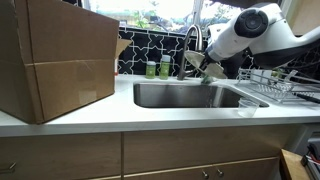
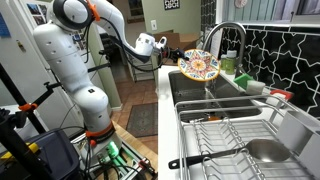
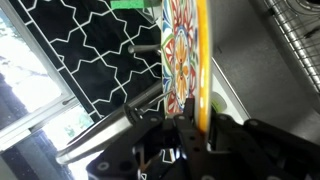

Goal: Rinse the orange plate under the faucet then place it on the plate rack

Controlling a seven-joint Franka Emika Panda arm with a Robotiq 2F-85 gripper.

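Exterior views both show the white seven-joint arm (image 2: 75,60) reaching over the countertop, with a big brown cardboard box (image 1: 55,60) filling the left of the frame in an exterior view. Below it lies the rectangular stainless-steel sink (image 1: 185,97), then the chrome wire plate rack (image 2: 235,135) at the lower right of the frame, with a long-handled steel spoon (image 2: 268,150) lying in it.

The tall arched brushed-steel faucet (image 2: 228,26) rises behind the sink against the black patterned tile wall (image 3: 90,50).

The round plate with an orange rim and a many-coloured painted face (image 2: 200,67) hangs over the basin, stood up on edge and just left of the spout tip in that frame. The black gripper (image 3: 192,130) is clamped on its upper left rim, fingers closed either side of the orange edge.

Whether water runs I cannot tell.

Two small green bottles (image 1: 158,68) stand on the ledge left of the faucet, apart from the plate.

By my judgement the rack lies well to the side of the plate, and the spoon may crowd the slots.
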